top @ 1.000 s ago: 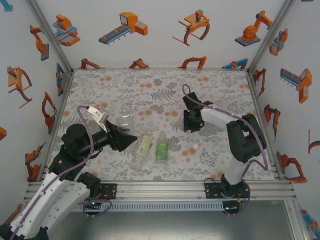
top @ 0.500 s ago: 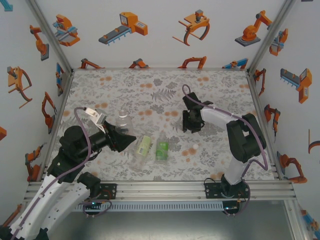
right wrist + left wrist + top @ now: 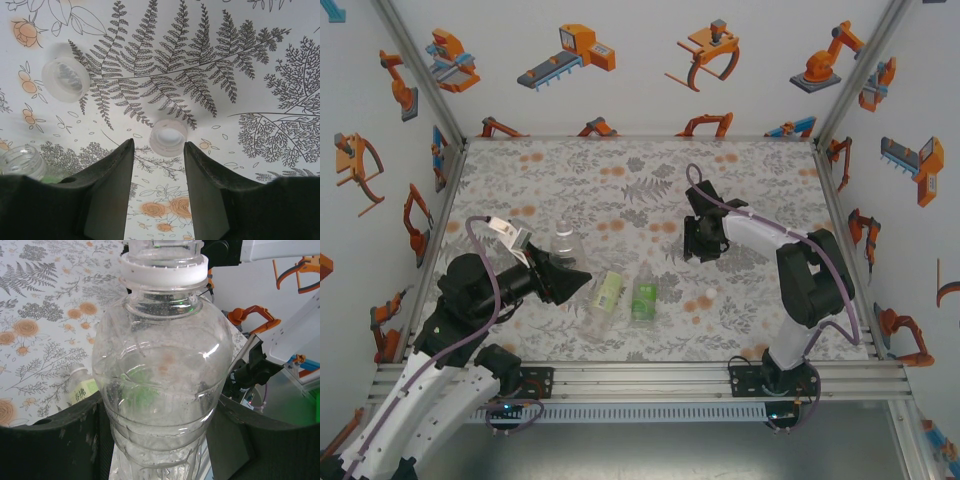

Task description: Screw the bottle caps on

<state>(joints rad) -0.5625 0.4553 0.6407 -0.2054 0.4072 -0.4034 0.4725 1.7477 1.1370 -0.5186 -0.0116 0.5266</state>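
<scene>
My left gripper [image 3: 568, 274] is shut on the unlabelled clear bottle [image 3: 162, 375], which has an open neck with a white ring [image 3: 164, 272]. The same bottle [image 3: 563, 242] stands up from the gripper at the table's left. Two more bottles lie side by side near the front, one with a pale yellow-green label [image 3: 608, 292] and one with a bright green label [image 3: 643, 300]. My right gripper [image 3: 159, 150] hangs open low over the table, with a white cap [image 3: 168, 136] lying open side up just beyond its fingertips. A second pale cap [image 3: 65, 79] lies further off to the left.
A small white cap [image 3: 708, 293] lies on the flowered tablecloth [image 3: 620, 180] right of the lying bottles. An open bottle mouth [image 3: 19, 160] shows at the lower left of the right wrist view. Illustrated walls enclose the table on three sides.
The left arm has barely moved the held bottle. The right gripper has barely moved.
</scene>
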